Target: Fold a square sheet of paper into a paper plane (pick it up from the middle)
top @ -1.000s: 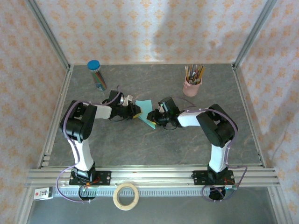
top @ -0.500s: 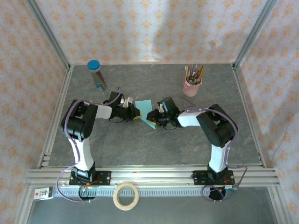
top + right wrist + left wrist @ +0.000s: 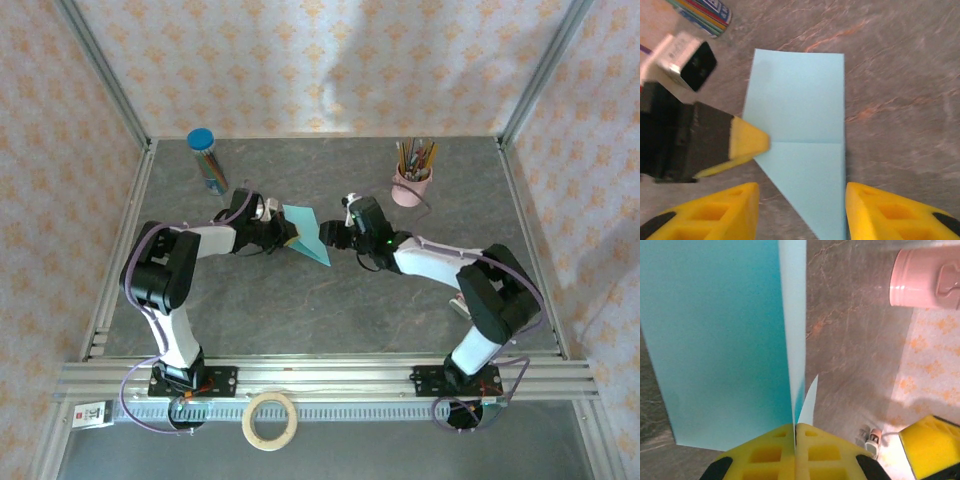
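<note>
Overhead, the left gripper (image 3: pixel 286 234) pinches the part-folded square sheet of paper (image 3: pixel 306 236) mid-table, probably to anchor it. Left wrist: its pads (image 3: pixel 775 447) are closed tight on the sheet's edge. Right wrist: the right gripper (image 3: pixel 802 202) is parted and empty, with the pointed end between its fingers.

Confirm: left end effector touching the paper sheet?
Touching. Left wrist view shows the left end effector clamped shut on an edge of the paper sheet, no gap.
</note>
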